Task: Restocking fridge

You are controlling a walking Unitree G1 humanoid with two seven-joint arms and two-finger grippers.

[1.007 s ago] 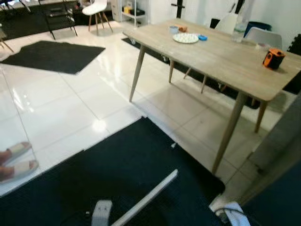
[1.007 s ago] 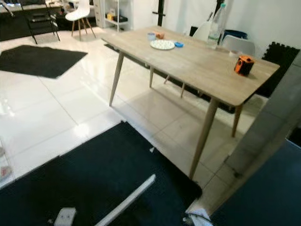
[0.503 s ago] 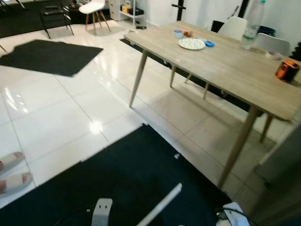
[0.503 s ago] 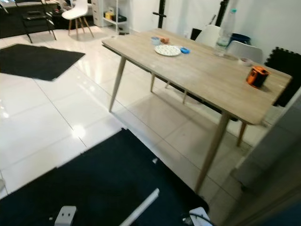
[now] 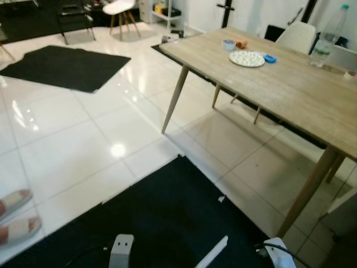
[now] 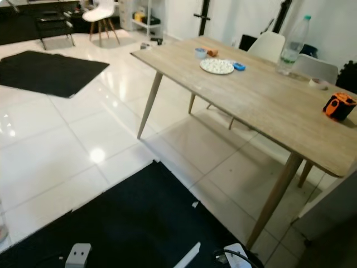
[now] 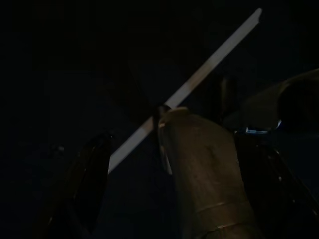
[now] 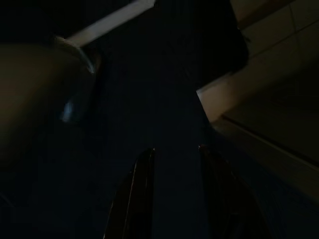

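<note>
1. Right gripper [image 8: 175, 149]: released, its two fingers [image 8: 134, 199] stand apart with nothing between them. It hangs low over the near black mat [image 6: 139, 223]. The wrist view is very dark.
2. Left gripper [image 7: 169, 142]: moves over the same mat. I can't tell its state (too dark).
3. Bottle [image 6: 294, 36]: one, clear with a green cap, upright on the far edge of the table [image 6: 268, 106]. The label is too small to read.
4. No readable writing or brand on anything else.
5. Also on the table:
   - one white plate [image 6: 217, 66];
   - one small blue item [image 6: 239, 67] just beside the plate;
   - one pale cup [image 6: 200, 53];
   - one small orange item [image 6: 211, 52] next to the cup;
   - one pale ring-shaped item [image 6: 318, 84];
   - one orange-and-black object [image 6: 338, 106] near the right end.
6. White chairs: three. Two are behind the table [image 6: 268, 47] [image 6: 315, 67], and one is far back across the room [image 6: 103, 14].
7. Black mats: at least three. One is the near mat, another lies well apart on the white tile [image 6: 50, 70] and one lies under the table.
8. One white strip [image 5: 215, 257] lies on the near mat.
9. Sandalled feet [image 5: 17, 215]: two, a person's, at the left edge on the tile.
10. Grey panel [image 6: 329, 206]: at the right edge beside the table's near leg. I can't tell what it is (possibly an appliance side).
</note>
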